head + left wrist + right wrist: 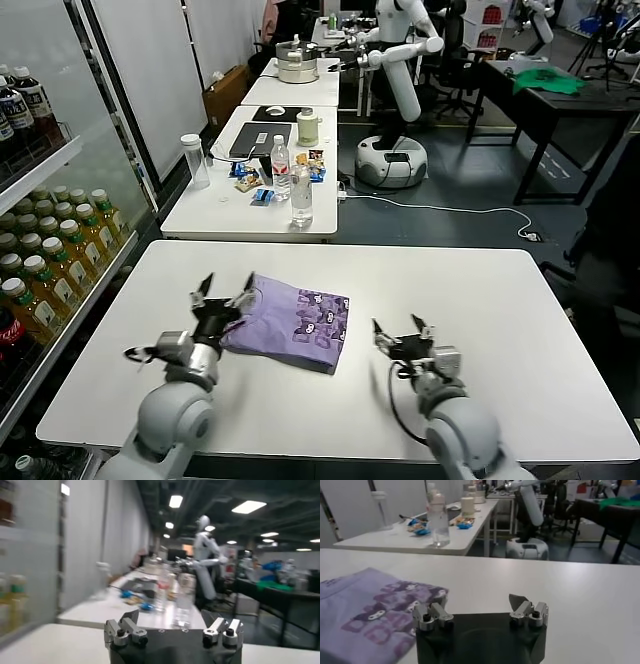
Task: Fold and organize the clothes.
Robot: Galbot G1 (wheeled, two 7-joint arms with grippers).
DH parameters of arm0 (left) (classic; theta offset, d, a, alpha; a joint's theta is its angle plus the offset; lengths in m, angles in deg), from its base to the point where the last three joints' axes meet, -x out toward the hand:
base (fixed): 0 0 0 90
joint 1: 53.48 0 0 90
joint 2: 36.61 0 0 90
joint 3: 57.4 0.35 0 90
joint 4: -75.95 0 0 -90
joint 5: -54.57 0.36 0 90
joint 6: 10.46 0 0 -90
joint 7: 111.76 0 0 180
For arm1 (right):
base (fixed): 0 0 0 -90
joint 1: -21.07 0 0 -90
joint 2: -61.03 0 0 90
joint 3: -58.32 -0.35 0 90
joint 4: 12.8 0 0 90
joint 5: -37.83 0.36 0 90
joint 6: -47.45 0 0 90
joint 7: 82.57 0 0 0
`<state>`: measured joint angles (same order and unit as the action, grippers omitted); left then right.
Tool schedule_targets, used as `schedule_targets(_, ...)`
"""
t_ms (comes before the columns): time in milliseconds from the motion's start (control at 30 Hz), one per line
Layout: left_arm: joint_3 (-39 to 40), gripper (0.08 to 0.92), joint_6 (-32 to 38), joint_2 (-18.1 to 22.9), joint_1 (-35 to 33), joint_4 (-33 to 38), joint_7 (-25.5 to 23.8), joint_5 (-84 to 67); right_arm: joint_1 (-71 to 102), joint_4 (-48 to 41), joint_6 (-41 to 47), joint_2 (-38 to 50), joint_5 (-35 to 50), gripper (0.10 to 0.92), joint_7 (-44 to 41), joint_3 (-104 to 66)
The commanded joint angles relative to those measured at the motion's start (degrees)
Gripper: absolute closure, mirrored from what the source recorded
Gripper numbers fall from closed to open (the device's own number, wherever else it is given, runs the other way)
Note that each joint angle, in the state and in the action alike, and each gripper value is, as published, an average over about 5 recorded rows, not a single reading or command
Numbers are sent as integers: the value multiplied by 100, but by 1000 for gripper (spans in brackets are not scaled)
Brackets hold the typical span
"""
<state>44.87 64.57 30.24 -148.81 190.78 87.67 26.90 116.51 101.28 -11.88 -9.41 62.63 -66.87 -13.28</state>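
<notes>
The lavender-purple T-shirt [292,321] lies folded into a small rectangle on the white table [500,300], its dark printed pattern facing up. It also shows in the right wrist view [375,612]. My left gripper [222,292] is open and empty, raised just at the shirt's left edge. In its own view [171,621] the shirt is out of sight. My right gripper [403,331] is open and empty, a short way to the right of the shirt, just above the table. In its own view [479,605] the jaws stand wide apart over bare table.
A second white table [250,215] behind holds bottles [301,193], a tall cup [195,160], a laptop and snacks. A drinks fridge [40,230] stands at the left. Another robot [395,100] and a dark table with a green cloth [545,82] stand farther back.
</notes>
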Motion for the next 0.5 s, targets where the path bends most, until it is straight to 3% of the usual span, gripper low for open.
schedule_targets(33,-1022,177,281,-234,-936,339,100,377,-1145,-1465,-11,-937,-252,203,334,1141)
schedule_targets(500,-988,177,283,-203,-979,315,123,400,-1406,-2187,84,-1243,37,215,437,1135)
